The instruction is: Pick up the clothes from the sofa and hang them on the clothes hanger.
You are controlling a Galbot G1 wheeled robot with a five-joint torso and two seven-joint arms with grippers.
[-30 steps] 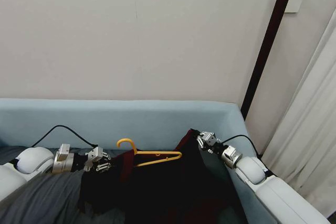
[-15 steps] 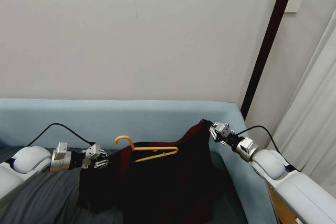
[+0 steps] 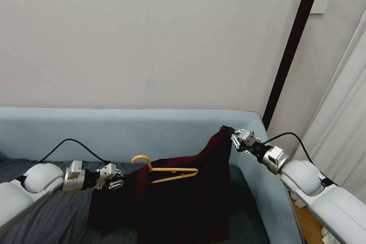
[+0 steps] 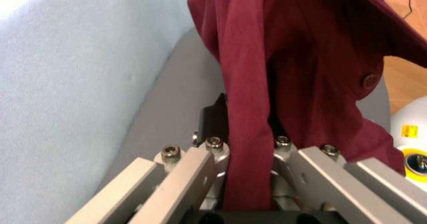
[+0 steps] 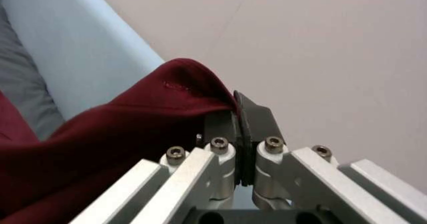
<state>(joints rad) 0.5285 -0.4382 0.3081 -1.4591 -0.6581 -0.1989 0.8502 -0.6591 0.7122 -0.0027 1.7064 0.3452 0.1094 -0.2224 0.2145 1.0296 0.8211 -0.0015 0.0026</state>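
A dark red shirt (image 3: pixel 189 198) hangs spread between my two grippers above the sofa seat, with a yellow hanger (image 3: pixel 163 171) lying against its upper edge. My left gripper (image 3: pixel 117 177) is shut on the shirt's left edge; in the left wrist view a fold of red cloth (image 4: pixel 250 119) runs between the fingers (image 4: pixel 183 179). My right gripper (image 3: pixel 233 138) is raised near the sofa's right corner, shut on the shirt's top corner (image 5: pixel 200 92), pinched between its black pads (image 5: pixel 250 119).
The light blue sofa backrest (image 3: pixel 114 132) runs behind the shirt, with a grey seat cushion (image 3: pixel 46 221) below. A dark vertical pole (image 3: pixel 289 50) stands at the right beside a white curtain (image 3: pixel 343 124). A black cable (image 3: pixel 68 144) loops over my left arm.
My right gripper has lifted the shirt's corner up and to the right, stretching the cloth taller. My left gripper and the hanger have stayed near the same place, shifting slightly right.
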